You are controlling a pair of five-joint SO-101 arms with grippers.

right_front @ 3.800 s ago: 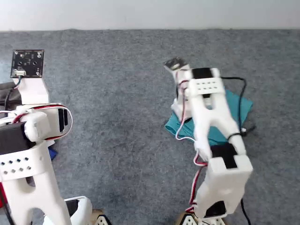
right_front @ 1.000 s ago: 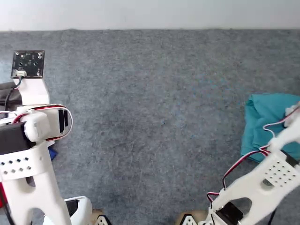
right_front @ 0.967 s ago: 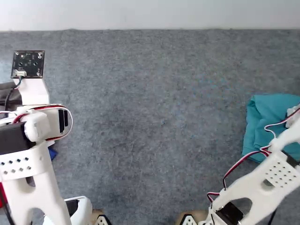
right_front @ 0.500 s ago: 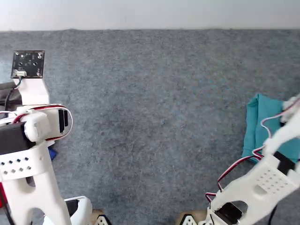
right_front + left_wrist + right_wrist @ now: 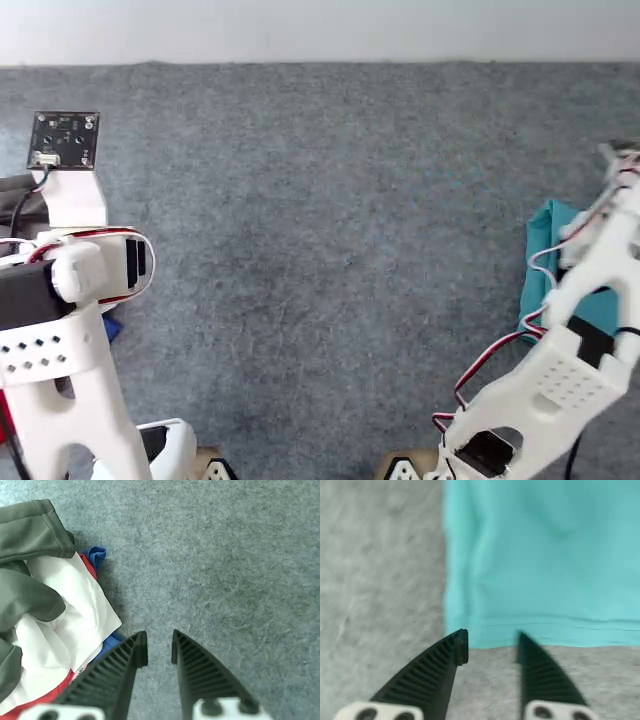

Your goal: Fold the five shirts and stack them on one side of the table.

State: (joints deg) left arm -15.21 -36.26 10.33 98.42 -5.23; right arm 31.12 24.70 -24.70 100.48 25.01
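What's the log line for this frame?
left pincer: open, over table beside unfolded shirt pile | right pincer: open, at edge of teal shirt | held: nothing

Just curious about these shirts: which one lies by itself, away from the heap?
The teal shirt, lying flat and alone by the right gripper. The dark shirt, white shirt, red shirt and blue shirt are bunched in one heap by the left gripper.
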